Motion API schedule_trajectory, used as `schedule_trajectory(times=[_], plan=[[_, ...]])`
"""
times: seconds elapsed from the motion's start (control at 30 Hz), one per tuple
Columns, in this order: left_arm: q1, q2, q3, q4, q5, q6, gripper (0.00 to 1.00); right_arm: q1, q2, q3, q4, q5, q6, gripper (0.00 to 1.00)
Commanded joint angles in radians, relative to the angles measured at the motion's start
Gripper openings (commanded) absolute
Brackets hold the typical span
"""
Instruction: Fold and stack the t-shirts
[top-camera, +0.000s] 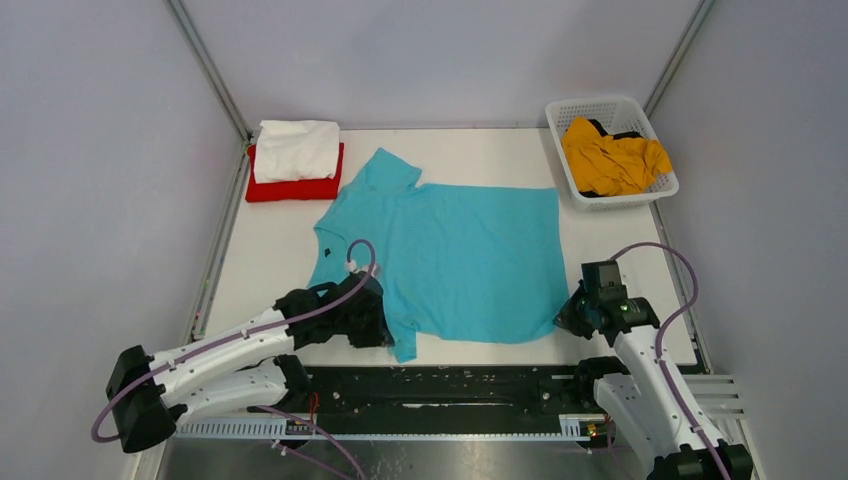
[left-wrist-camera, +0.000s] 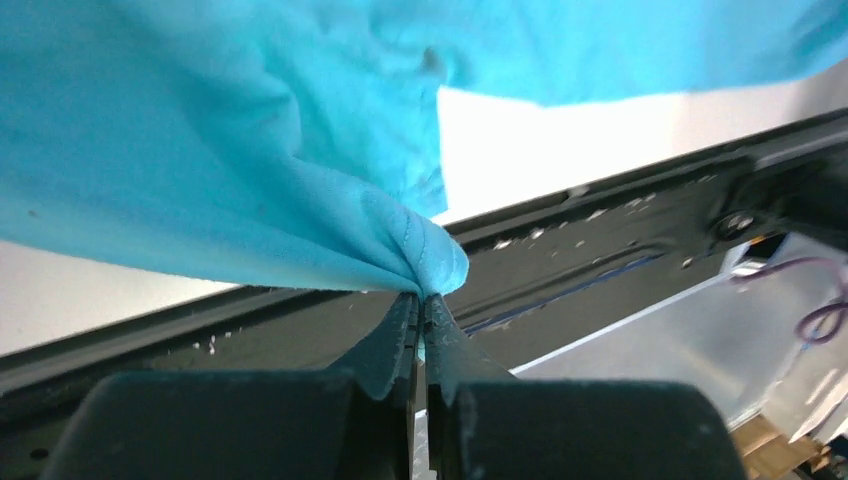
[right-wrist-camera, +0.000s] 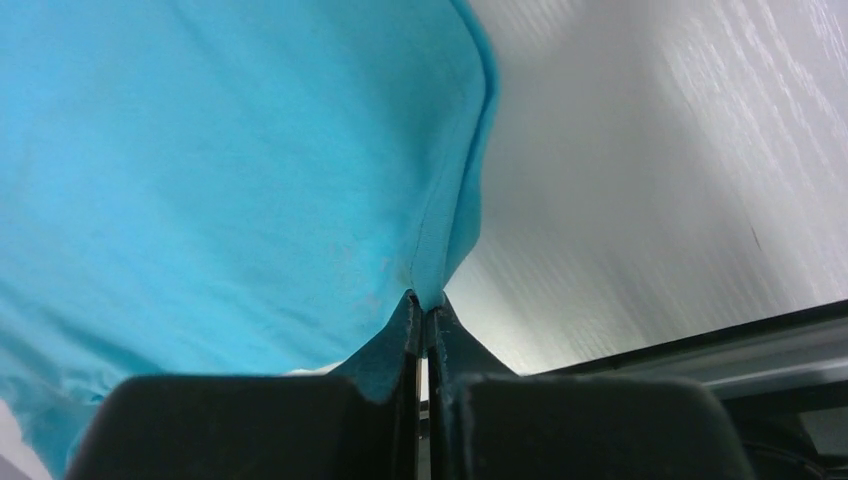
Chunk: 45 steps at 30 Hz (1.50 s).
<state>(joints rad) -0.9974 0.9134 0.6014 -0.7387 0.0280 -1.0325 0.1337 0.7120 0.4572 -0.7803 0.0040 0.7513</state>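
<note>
Arms first: the left arm (top-camera: 230, 345) lies low, stretched out from its base at the near left corner. Its wrist reaches the near left part of the turquoise t-shirt (top-camera: 450, 260), beside the sleeve that points toward the near edge. The right arm (top-camera: 640, 365) stands more upright with a bent elbow, its wrist at the shirt's near right corner. Both pairs of jaws are pinched tight on turquoise cloth — the left on a bunched fold of stitched edge, the right on a hemmed corner.

The shirt is thin, soft knit, spread nearly flat across the middle of the white bench (top-camera: 260, 270). Its collar lies to the left and its hem to the right.

At the far left, a folded white t-shirt (top-camera: 296, 150) lies on a folded red t-shirt (top-camera: 290, 188). At the far right, a mustard yellow t-shirt (top-camera: 612, 158) sits crumpled in a white plastic lattice basket (top-camera: 563, 110).

The overhead view gives this layout but hides the fingertips under the wrists. The wrist views show the grips up close — cloth rising into black, wedge-shaped jaws. The left wrist view also looks across the black rail (top-camera: 450, 385) along the bench's near edge.
</note>
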Motion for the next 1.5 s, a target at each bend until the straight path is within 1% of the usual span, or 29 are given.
schedule_trajectory(times=[0.0,0.1,0.13,0.23,0.37,0.57,0.7,0.8,1.0,1.1,1.27,1.3,1.33,1.37,1.4,1.43,1.47], plan=[[0.127,-0.007,0.090,0.065,0.010,0.132,0.00,-0.002,0.040,0.077,0.054,-0.031,-0.023,0.00],[0.242,-0.017,0.139,0.062,-0.022,0.194,0.00,-0.002,0.086,0.119,0.079,-0.019,-0.031,0.00],[0.325,-0.016,0.180,0.053,-0.048,0.229,0.00,-0.001,0.114,0.153,0.086,-0.009,-0.036,0.00],[0.412,0.006,0.237,0.069,-0.047,0.275,0.00,-0.003,0.155,0.195,0.088,0.042,-0.052,0.00],[0.492,0.065,0.314,0.052,-0.087,0.334,0.00,-0.005,0.207,0.249,0.091,0.088,-0.071,0.00],[0.583,0.134,0.369,0.072,-0.101,0.411,0.00,-0.023,0.277,0.306,0.105,0.124,-0.094,0.00],[0.613,0.175,0.377,0.155,-0.063,0.458,0.00,-0.034,0.320,0.343,0.129,0.126,-0.104,0.00],[0.623,0.221,0.405,0.215,-0.043,0.520,0.00,-0.040,0.359,0.366,0.148,0.114,-0.114,0.00],[0.657,0.369,0.498,0.210,-0.067,0.617,0.00,-0.045,0.427,0.397,0.199,0.093,-0.116,0.00],[0.686,0.442,0.528,0.213,-0.078,0.637,0.00,-0.049,0.454,0.410,0.213,0.106,-0.116,0.00],[0.735,0.573,0.594,0.233,-0.071,0.651,0.01,-0.060,0.521,0.429,0.258,0.118,-0.113,0.04],[0.739,0.606,0.612,0.237,-0.068,0.657,0.03,-0.062,0.544,0.437,0.268,0.121,-0.111,0.05],[0.744,0.637,0.636,0.238,-0.066,0.660,0.07,-0.065,0.570,0.449,0.272,0.121,-0.108,0.06],[0.750,0.674,0.660,0.239,-0.058,0.662,0.17,-0.069,0.595,0.465,0.272,0.120,-0.105,0.08],[0.757,0.710,0.689,0.235,-0.045,0.662,0.30,-0.071,0.623,0.480,0.272,0.124,-0.103,0.14],[0.766,0.753,0.724,0.222,-0.036,0.657,0.35,-0.075,0.647,0.497,0.271,0.129,-0.099,0.17],[0.774,0.791,0.761,0.199,-0.034,0.653,0.38,-0.081,0.672,0.515,0.271,0.138,-0.095,0.24]])
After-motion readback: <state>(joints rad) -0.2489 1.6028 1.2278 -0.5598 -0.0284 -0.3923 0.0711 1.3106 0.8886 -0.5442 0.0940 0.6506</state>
